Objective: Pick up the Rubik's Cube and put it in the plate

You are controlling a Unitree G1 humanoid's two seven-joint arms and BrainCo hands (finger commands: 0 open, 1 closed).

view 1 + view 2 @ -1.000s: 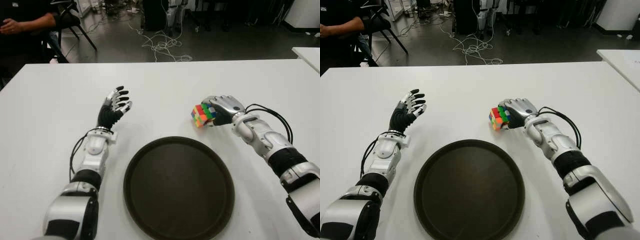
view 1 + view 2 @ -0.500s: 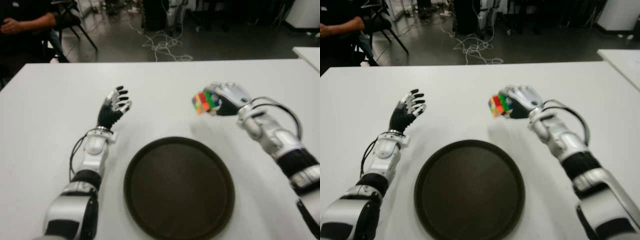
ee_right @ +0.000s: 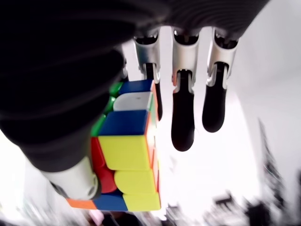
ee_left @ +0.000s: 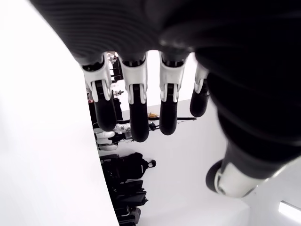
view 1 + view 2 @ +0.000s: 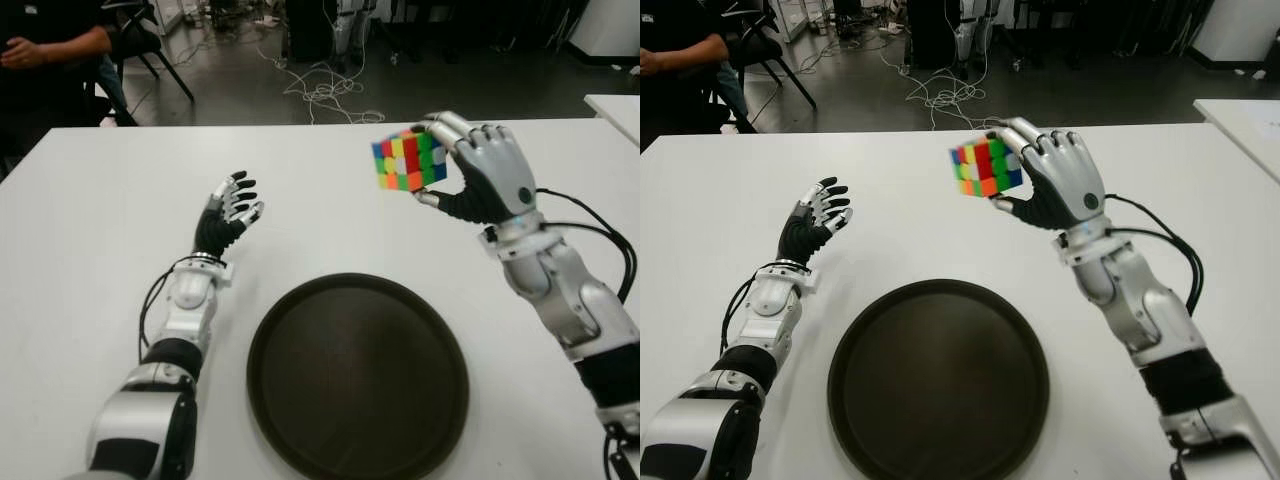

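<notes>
My right hand [image 5: 455, 165] holds the Rubik's Cube [image 5: 408, 160] up in the air, well above the white table [image 5: 90, 200] and beyond the far right rim of the plate. In the right wrist view the cube [image 3: 127, 146] is pinched between thumb and index finger, with the other fingers [image 3: 183, 113] stretched out past it. The dark round plate [image 5: 358, 372] lies flat near the table's front edge with nothing in it. My left hand [image 5: 228, 212] is idle to the left of the plate, fingers spread and holding nothing.
A person sits on a chair [image 5: 140, 40] at the far left beyond the table. Cables [image 5: 320, 90] lie on the floor behind the table. The corner of a second white table [image 5: 615, 105] shows at the right.
My right hand has lifted the cube off the table, rising and turning upright with it. The left hand and the plate have stayed where they were.
</notes>
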